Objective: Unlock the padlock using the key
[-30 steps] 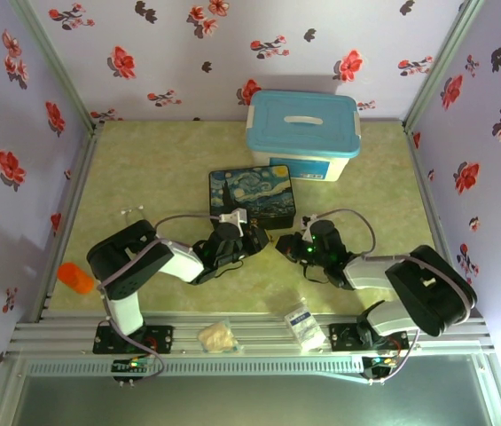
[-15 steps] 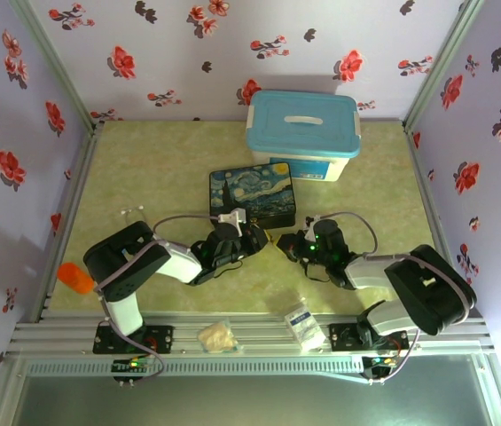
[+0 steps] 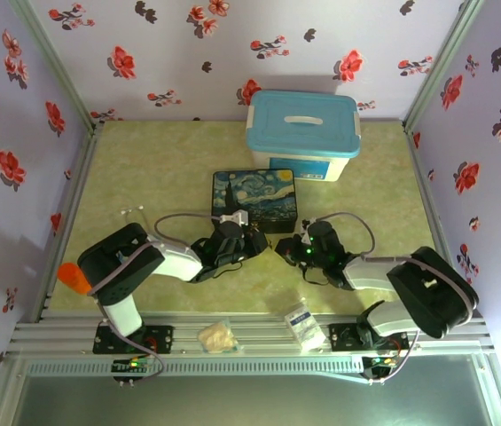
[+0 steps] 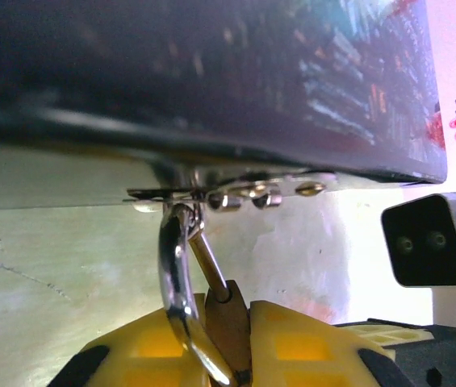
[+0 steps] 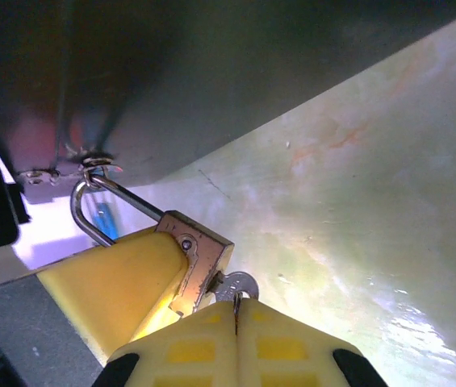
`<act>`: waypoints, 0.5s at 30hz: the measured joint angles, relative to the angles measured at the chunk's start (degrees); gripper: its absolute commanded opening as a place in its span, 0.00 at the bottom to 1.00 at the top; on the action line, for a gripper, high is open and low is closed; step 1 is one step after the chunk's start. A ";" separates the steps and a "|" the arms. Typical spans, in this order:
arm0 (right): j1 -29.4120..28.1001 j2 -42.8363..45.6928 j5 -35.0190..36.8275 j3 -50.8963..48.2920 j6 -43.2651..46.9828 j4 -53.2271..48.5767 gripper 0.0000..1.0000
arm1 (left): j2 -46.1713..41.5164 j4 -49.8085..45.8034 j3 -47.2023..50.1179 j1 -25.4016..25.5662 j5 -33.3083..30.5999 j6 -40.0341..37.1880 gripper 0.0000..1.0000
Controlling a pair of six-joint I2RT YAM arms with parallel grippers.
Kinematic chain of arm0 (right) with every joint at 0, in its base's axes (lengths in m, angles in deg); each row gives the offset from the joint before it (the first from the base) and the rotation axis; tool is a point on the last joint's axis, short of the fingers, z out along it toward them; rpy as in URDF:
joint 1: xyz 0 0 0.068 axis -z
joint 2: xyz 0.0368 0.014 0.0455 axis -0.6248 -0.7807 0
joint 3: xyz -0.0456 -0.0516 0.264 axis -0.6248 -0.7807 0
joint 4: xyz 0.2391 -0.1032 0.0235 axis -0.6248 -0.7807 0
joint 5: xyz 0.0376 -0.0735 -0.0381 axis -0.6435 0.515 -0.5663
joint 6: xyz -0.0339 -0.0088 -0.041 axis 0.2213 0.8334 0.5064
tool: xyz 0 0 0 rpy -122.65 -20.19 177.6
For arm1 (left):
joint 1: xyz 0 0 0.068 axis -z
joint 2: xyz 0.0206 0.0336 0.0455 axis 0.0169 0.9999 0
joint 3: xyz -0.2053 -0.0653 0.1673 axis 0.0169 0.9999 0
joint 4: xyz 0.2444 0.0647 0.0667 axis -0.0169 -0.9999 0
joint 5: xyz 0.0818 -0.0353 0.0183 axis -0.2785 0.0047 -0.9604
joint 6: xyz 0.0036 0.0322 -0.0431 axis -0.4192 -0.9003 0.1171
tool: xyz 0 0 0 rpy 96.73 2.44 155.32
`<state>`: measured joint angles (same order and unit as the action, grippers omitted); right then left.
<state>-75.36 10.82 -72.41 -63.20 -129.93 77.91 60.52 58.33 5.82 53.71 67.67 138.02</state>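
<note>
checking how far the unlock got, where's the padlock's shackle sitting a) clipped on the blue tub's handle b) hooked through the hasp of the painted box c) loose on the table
b, the padlock has its shackle looped through the hasp on the painted box, with its body clamped in the left gripper.

Your left gripper [image 4: 228,330] and right gripper [image 5: 236,322] face each other nose to nose, held low — both clamped tight.
</note>
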 measured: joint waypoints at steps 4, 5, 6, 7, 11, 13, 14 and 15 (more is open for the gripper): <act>-1.25 2.16 2.36 0.92 3.65 -4.85 0.20 | -0.87 -2.84 -0.59 0.22 0.76 -0.17 0.07; -1.36 2.47 2.54 1.33 4.63 -5.84 0.22 | -0.94 -3.48 -0.59 0.31 0.76 -0.66 0.07; -1.36 2.71 2.84 1.79 5.60 -6.67 0.22 | -0.96 -3.96 -0.59 0.37 0.76 -1.09 0.07; -1.40 3.08 3.19 2.56 7.06 -7.96 0.23 | -0.96 -4.28 -0.59 0.39 0.72 -1.40 0.07; -2.32 5.88 6.34 4.92 14.25 -14.38 0.28 | -1.20 -4.90 -0.59 0.42 0.74 -1.73 0.07; -3.23 7.76 8.13 5.05 18.47 -16.94 0.29 | -1.25 -5.03 -0.59 0.42 0.74 -1.73 0.07; -3.85 8.63 9.07 5.05 20.76 -18.23 0.29 | -1.25 -5.05 -0.59 0.42 0.76 -1.73 0.07; -4.42 9.22 9.92 5.05 22.88 -19.26 0.29 | -1.25 -5.05 -0.59 0.42 0.79 -1.73 0.07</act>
<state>-79.77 20.04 -62.48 -58.15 -107.04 58.65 59.28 53.28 5.23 54.12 68.46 136.29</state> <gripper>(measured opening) 0.287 0.137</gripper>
